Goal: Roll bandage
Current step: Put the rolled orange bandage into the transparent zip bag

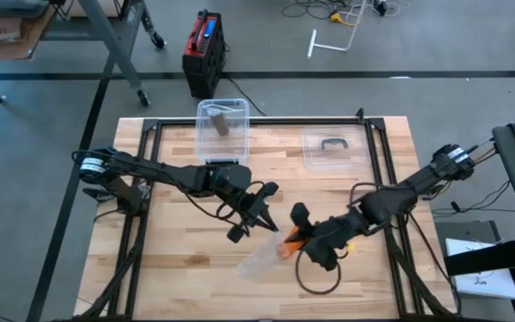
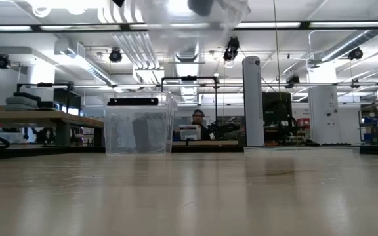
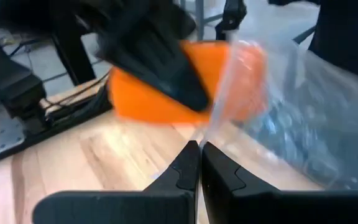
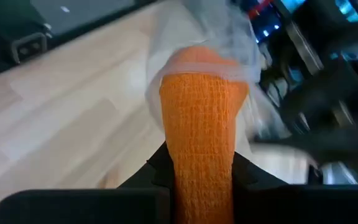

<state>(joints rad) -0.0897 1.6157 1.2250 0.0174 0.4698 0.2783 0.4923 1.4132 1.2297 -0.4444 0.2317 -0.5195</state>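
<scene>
An orange bandage roll (image 4: 201, 124) is held above the middle of the table, its far end covered by a clear plastic wrapper (image 4: 191, 43). My right gripper (image 1: 300, 236) is shut on the roll (image 1: 289, 243). My left gripper (image 3: 200, 155), just to the roll's left in the high view (image 1: 271, 224), is shut on the wrapper (image 3: 303, 106). The wrapper (image 1: 262, 259) trails toward the near edge. In the low view only the wrapper (image 2: 176, 13) shows, high above the tabletop. My left gripper pinches a thin edge of the clear wrapper (image 3: 211, 127) between its two fingertips, coming from the table's left and slanting slightly down. The wrapper runs from there over the roll's end and hangs clear of the table. My right gripper pinches the orange roll's near part (image 4: 202, 177) between its two fingers, which lie along the roll's sides. It comes from the table's right, slanting down. The roll juts out beyond the fingertips, lifted clear, its far end (image 4: 197, 68) inside the wrapper.
A clear bin (image 1: 222, 121) with a brown item stands at the far edge, also seen in the low view (image 2: 138, 128). A clear lid with a dark handle (image 1: 332, 148) lies at the far right. A black cable loop (image 1: 320, 279) hangs from my right arm.
</scene>
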